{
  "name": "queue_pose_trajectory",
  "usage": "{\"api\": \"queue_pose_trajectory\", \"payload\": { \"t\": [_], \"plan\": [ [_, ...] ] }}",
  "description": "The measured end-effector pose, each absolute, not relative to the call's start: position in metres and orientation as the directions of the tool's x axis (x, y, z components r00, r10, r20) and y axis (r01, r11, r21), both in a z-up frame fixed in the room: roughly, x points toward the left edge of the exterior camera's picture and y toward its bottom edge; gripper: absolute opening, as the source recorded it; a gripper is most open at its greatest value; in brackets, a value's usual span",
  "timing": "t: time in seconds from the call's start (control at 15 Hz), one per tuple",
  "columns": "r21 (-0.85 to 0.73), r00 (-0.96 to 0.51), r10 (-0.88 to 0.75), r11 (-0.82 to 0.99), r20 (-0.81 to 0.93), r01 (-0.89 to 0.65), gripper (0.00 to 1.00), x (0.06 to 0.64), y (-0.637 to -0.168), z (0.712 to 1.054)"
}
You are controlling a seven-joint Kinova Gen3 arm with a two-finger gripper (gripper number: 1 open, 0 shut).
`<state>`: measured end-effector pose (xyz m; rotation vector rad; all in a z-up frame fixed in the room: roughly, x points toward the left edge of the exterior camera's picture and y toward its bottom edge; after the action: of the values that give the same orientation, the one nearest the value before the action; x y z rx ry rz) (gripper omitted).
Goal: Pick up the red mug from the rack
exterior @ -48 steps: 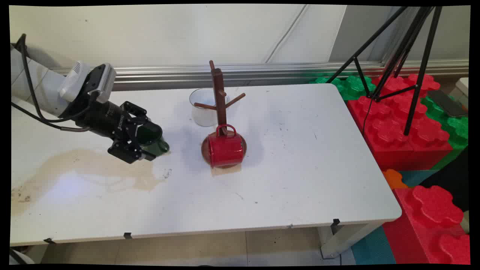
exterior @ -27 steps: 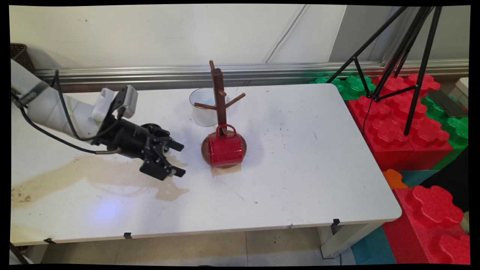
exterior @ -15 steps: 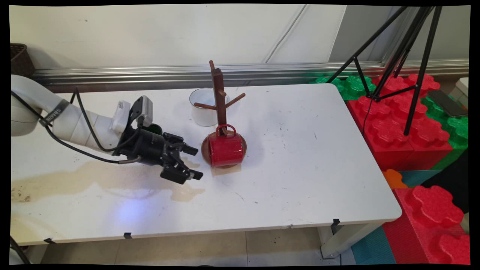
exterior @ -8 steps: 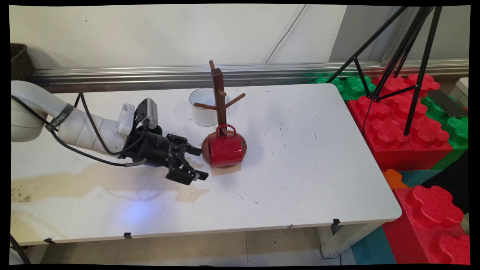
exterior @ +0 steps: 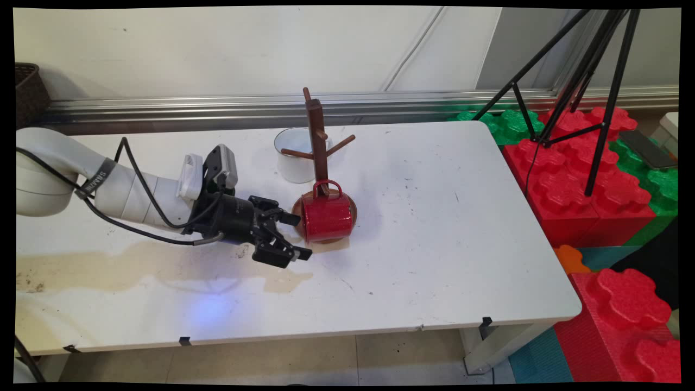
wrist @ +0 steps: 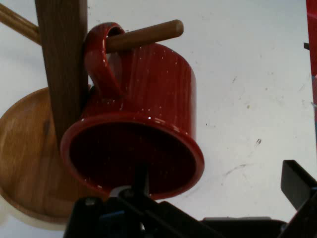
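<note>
A red mug [exterior: 327, 218] hangs by its handle on a low peg of the wooden mug tree [exterior: 315, 136], resting over the tree's round base [exterior: 297, 209]. My gripper [exterior: 297, 236] stands open just left of the mug, low over the table. In the hand view the red mug [wrist: 143, 129] turns its mouth toward me. One finger [wrist: 141, 179] rises in front of that mouth, and the other finger [wrist: 297, 184] stands outside the mug's wall, so the gripper [wrist: 218, 186] straddles the rim. I cannot tell whether a finger touches it. The peg [wrist: 143, 35] passes through the handle.
A white mug [exterior: 290, 157] stands behind the mug tree. A brown shadow [exterior: 136, 260] spreads over the table's left half beneath the arm. Right of the table [exterior: 461, 244] are red and green foam blocks [exterior: 586, 179] and a black tripod [exterior: 594, 81].
The gripper let go of a dark green mug at the left, then moved steadily right and slightly toward the near side, open, up to the red mug.
</note>
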<state>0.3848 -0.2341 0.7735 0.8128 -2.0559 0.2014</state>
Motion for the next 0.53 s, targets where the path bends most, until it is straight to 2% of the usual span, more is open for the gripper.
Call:
{"api": "queue_pose_trajectory", "payload": {
  "t": [0.53],
  "plan": [
    [0.154, -0.374, -0.47, 0.762, 0.799, -0.629, 1.0, 0.377, -0.2323, 0.7727]
  ]
}}
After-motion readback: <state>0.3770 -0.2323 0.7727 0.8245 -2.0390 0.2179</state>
